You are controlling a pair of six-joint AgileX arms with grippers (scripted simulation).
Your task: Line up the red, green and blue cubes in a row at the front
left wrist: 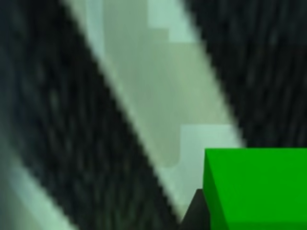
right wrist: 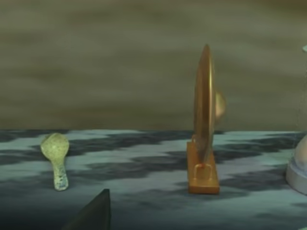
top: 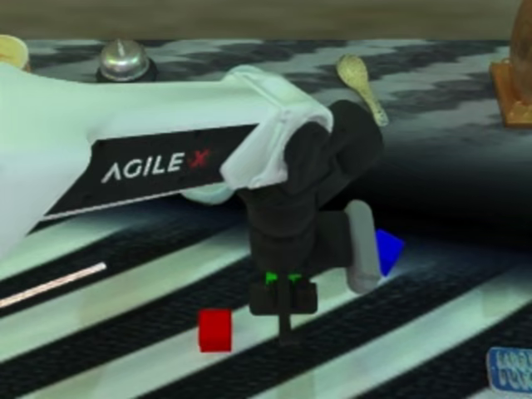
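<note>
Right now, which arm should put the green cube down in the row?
The left arm, probably. Its gripper is at the front of the table, jaws shut on the green cube, between the red cube and the blue cube. The right arm isn't in the top view.

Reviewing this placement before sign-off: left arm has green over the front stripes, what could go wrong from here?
1. The green cube sits in the left gripper close to the red cube; lowering off-line could nudge red.
2. The blue cube is half hidden behind the left arm's wrist, so a swing out might knock it.
3. The left wrist view shows only green's corner, so grip depth is unclear.
</note>
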